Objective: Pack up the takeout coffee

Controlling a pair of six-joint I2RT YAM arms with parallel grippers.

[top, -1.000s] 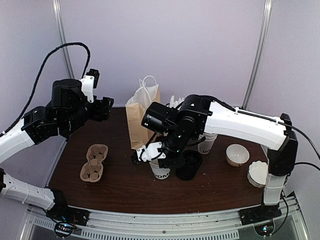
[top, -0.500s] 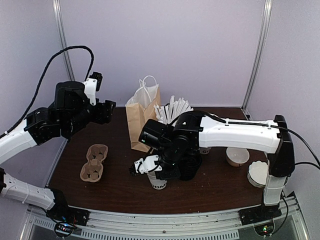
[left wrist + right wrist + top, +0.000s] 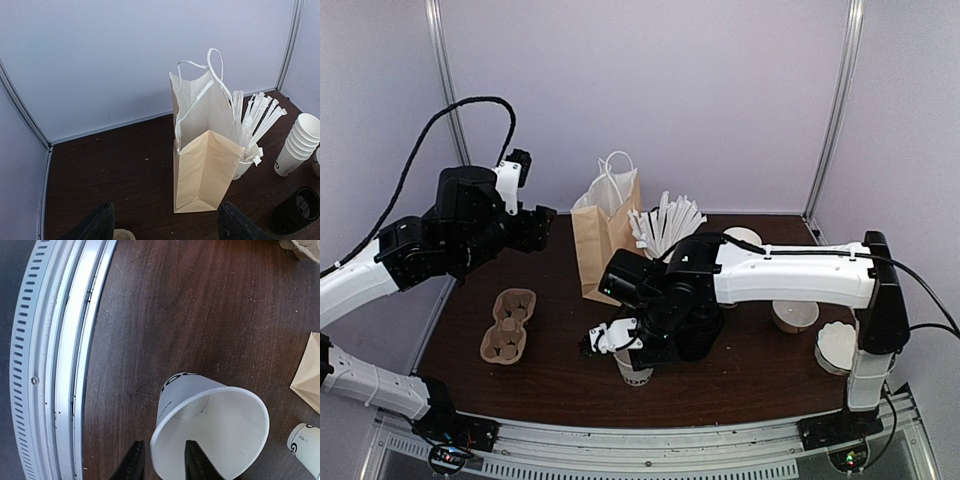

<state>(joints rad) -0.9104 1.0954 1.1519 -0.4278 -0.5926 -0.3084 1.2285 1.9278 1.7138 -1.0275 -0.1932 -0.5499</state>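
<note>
Pale lilac walls and metal corner posts close in a dark brown table, with a slotted grey rail along its near edge. At far left, the left gripper hangs raised over the back-left part of the table, jaws wide apart and holding nothing. Below it a moulded cardboard cup carrier lies flat near the left edge. A tan paper bag stands upright toward the back, handles up. Just right of it is a white cup of sticks.

In front, close to the near rail, the coffee cup sits lidless, its dark lettering showing. The right gripper straddles its rim, fingers apart, one outside and one inside. Bare board lies between carrier and cup.

Farther right are stacked white cups, black lids, a white bowl and a round white stack at the right edge.
</note>
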